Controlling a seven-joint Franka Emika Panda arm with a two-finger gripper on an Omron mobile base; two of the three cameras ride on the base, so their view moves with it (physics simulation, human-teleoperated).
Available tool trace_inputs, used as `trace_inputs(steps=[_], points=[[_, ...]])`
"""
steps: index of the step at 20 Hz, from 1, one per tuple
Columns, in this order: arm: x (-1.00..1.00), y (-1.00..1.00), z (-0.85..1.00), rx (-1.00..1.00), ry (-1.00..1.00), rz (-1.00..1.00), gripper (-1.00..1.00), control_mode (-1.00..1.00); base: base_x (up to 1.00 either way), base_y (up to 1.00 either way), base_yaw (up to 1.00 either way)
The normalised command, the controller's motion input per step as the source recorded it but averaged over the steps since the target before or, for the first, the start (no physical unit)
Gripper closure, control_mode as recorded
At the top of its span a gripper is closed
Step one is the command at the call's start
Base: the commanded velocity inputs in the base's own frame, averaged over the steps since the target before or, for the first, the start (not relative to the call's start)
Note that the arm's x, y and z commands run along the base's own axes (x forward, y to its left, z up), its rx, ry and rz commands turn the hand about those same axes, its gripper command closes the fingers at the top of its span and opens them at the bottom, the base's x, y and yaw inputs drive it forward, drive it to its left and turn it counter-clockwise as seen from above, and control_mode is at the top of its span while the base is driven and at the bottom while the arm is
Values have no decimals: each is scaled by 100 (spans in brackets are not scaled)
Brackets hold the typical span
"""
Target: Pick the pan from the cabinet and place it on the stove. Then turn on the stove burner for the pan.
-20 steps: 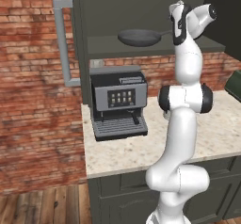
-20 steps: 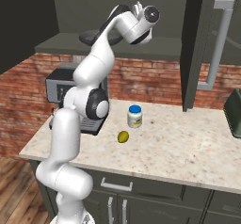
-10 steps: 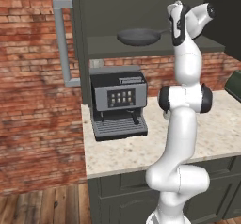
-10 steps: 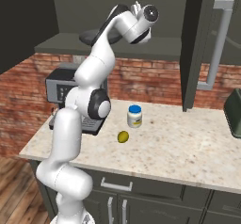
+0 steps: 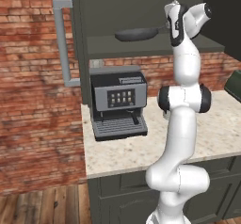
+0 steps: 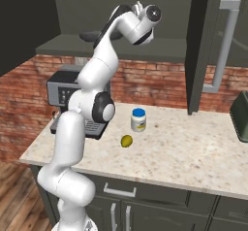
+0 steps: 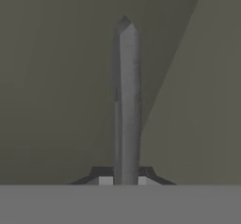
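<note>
The pan (image 5: 136, 34) is held tilted above the shelf of the open cabinet (image 5: 141, 2), its round dark bowl toward the left of the shelf in the left base view and its long thin handle (image 5: 161, 29) running right to the robot's hand; from the right base view the bowl (image 6: 92, 35) shows as a dark shape above the shelf just behind the raised arm. In the hand view the handle (image 7: 127, 100) rises as a grey bar straight up from between the two finger tips, which press against it on either side, so the gripper (image 7: 126, 177) is closed narrow on the pan's handle. The arm reaches up from the base with its wrist bent at shelf height, in front of the cabinet's opening. The cabinet's doors stand open to both sides, one with its long silver bar handle (image 5: 62, 42) against the brick wall on the left, the other with its bar handle (image 6: 224, 50) on the right. Below the shelf, on the pale stone counter (image 6: 193, 152), a grey and black coffee machine (image 5: 117, 103) stands against the brick wall. Farther right on the counter are a small white jar with a blue lid (image 6: 138, 120) and, just in front of it and apart from it, a small yellow-green fruit (image 6: 126, 140)
</note>
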Motion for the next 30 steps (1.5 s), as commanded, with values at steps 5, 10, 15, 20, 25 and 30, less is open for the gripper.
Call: trace_inputs(steps=[5,10,15,20,25,30], points=[[5,13,-8,0,-2,1,100,-100,0,0,0],[0,1,-1,0,-5,0,100,-100,0,0,0],[-9,0,-4,2,-15,0,100,-100,0,0,0],[-23,1,-12,2,-24,0,100,-100,0,0,0],[-47,8,-13,0,-25,0,100,-100,0,0,0],[-76,19,-12,0,-19,0,100,-100,0,0,0]])
